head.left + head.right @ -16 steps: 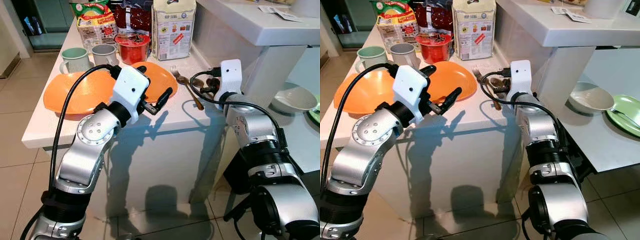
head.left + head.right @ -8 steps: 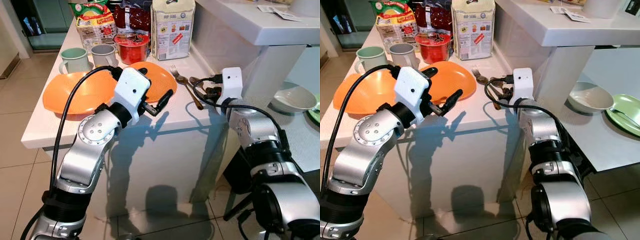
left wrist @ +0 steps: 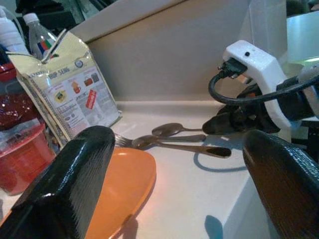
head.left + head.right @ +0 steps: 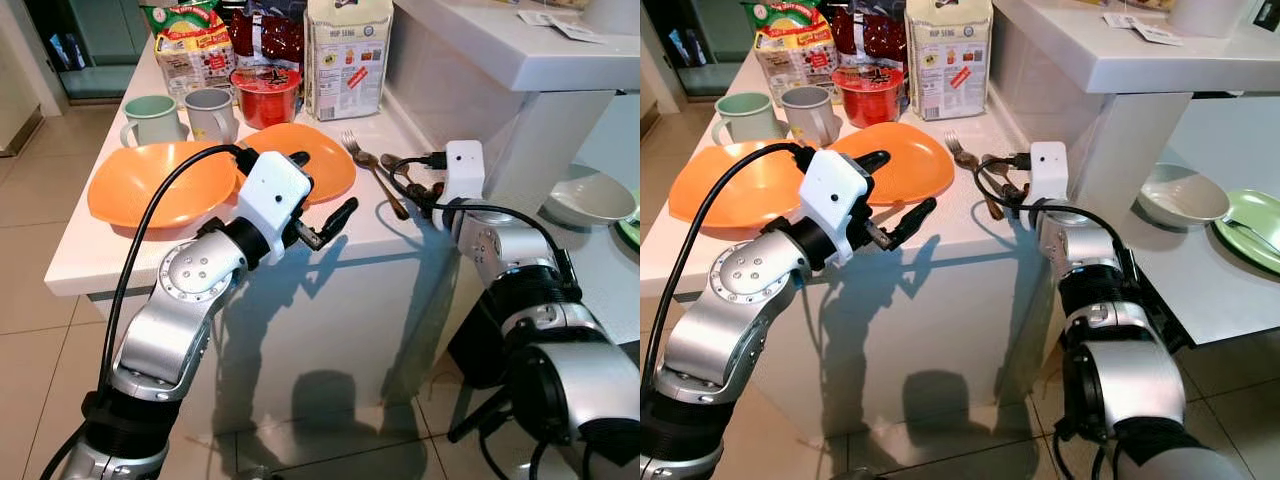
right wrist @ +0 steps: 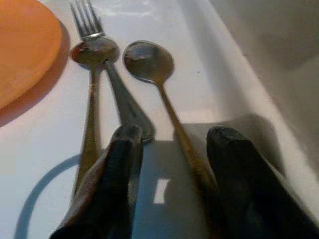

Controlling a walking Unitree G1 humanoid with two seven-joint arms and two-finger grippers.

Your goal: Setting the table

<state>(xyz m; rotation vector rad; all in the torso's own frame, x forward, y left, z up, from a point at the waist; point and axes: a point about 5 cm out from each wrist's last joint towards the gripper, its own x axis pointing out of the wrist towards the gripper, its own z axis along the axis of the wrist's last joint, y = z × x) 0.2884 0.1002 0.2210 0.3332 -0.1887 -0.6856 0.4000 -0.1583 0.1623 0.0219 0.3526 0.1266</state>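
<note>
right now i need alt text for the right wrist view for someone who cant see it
The right gripper has its two black fingers open, low over a white counter, straddling the handle of a spoon. A second spoon and a fork lie beside it, next to the edge of an orange plate.

- The white table (image 4: 90,255) holds two orange plates (image 4: 160,185) (image 4: 310,160) side by side.
- Behind them stand a green mug (image 4: 152,118), a grey mug (image 4: 210,112), a red cup (image 4: 265,95) and food packs (image 4: 346,55).
- A fork (image 5: 94,40) and two spoons (image 5: 149,62) lie near the wall.
</note>
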